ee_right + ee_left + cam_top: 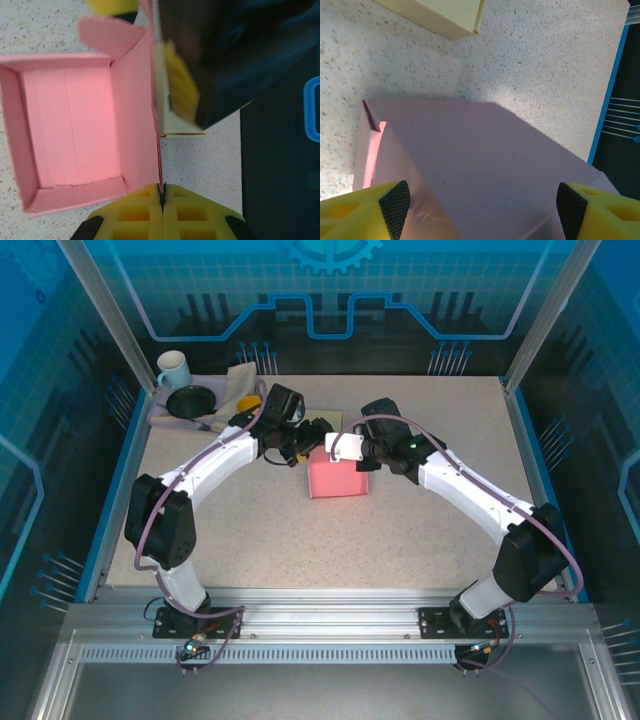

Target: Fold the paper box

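Top external: the pink paper box (337,480) sits on the desk (420,530), its mouth facing up. Both arms converge on its far edge. The left gripper (308,440) is at the box's far-left corner and the right gripper (335,453) is over its far wall. A mug (172,368) and a black dish (190,400) stand well apart from the box, to its far left.

Left wrist: the left gripper is spread wide, its black pads (395,206) either side of an outer face of the box. No contact is visible. A cream block (445,15) lies on the desk beyond the box.

Right wrist: the box is open, with its floor and low walls visible. The right gripper's yellow fingers (135,212) are pressed together, pinching the top edge of the tall wall.
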